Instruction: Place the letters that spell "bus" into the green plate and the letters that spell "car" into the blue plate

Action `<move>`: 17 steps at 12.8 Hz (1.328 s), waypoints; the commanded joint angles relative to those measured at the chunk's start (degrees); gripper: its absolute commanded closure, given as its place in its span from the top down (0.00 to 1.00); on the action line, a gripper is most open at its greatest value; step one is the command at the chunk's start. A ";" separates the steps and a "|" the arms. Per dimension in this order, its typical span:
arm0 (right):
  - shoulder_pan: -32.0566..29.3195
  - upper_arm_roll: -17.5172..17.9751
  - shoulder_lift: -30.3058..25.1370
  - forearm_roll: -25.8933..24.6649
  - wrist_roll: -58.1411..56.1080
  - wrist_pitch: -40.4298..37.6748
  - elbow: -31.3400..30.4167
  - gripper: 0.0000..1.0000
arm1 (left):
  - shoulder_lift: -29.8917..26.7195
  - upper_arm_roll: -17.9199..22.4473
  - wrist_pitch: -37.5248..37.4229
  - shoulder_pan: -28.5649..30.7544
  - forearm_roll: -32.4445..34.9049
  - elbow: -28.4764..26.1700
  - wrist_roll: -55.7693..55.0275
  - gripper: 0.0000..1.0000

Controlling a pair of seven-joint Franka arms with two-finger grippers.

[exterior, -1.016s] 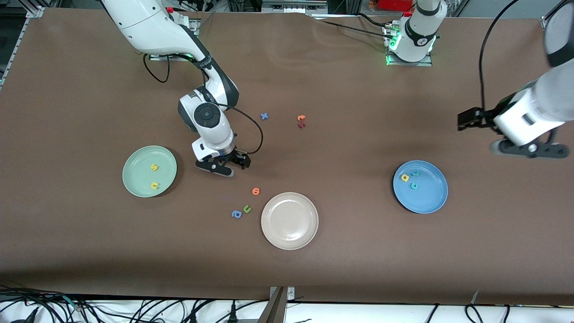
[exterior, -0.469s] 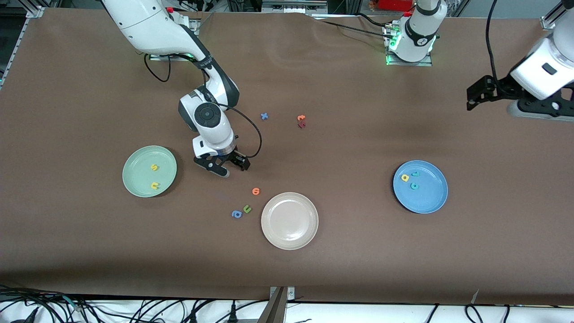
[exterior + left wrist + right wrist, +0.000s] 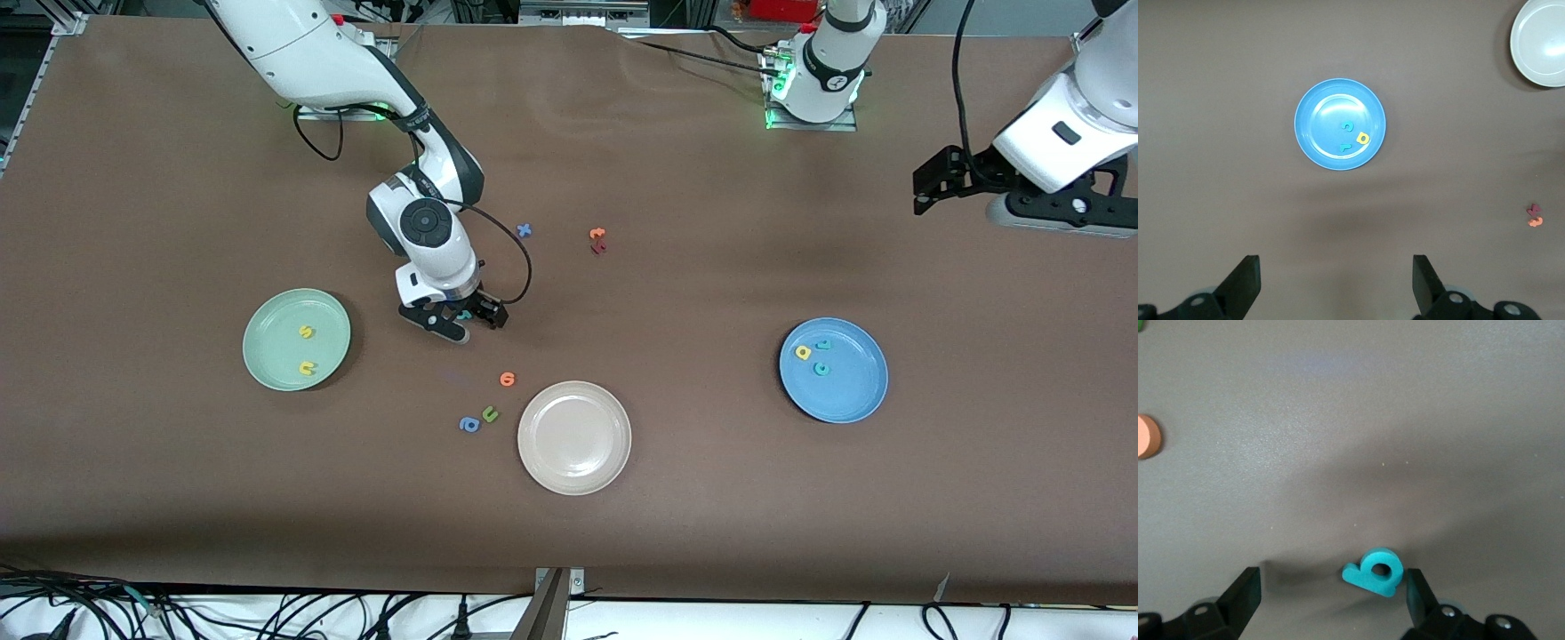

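I hold the right gripper (image 3: 460, 322) spread low over the tiny teal foam letter b (image 3: 1374, 573), lying between green plate (image 3: 267, 366) and beige-white plate (image 3: 613, 462), and should centre before pinching, while the left gripper (image 3: 1336, 290), spread, waits above the blue plate (image 3: 862, 404).

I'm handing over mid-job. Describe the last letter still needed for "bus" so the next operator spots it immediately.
Start at the green plate, then look toward the middle of the table to the right gripper, low over the tabletop. Between its open fingers lies the teal b, flat on the table. It is the only teal letter outside a plate; the loose letters nearby are orange, olive and blue.
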 commanded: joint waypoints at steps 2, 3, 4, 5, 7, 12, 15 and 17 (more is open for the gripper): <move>-0.12 0.16 0.31 -0.65 0.96 -0.17 -0.59 0.96 | -1.44 3.55 0.05 -3.57 -0.10 -1.24 1.00 1.00; -0.12 0.16 0.40 -0.74 1.04 -0.17 -0.59 0.96 | -1.35 3.64 0.05 -3.57 -0.10 -1.24 1.00 1.00; -0.12 0.16 0.49 -0.83 1.04 -0.17 -0.59 0.96 | -1.35 3.64 -0.04 -3.83 -0.10 -1.24 0.74 1.00; -0.12 0.16 0.49 -0.83 1.04 -0.17 -0.59 0.96 | -1.26 3.47 -0.21 -3.66 -0.10 -0.89 0.56 1.00; -0.12 0.07 0.49 -0.91 1.04 -0.17 -0.59 0.85 | -0.82 3.47 -0.21 -3.22 -0.19 -0.62 0.73 1.00; -0.12 -0.28 -0.12 -1.35 0.87 -0.26 -0.59 0.54 | -0.82 3.64 -1.26 -3.04 -0.72 -0.62 0.56 1.00; -0.21 -0.46 -0.21 -1.44 0.08 -0.26 -0.50 0.45 | -0.91 3.56 -2.76 -3.04 -0.72 -0.62 0.73 1.00; -0.21 -0.55 -0.39 -1.44 -0.01 -0.26 -0.50 0.38 | -0.91 3.64 -2.76 -3.04 -0.80 -0.53 1.00 1.00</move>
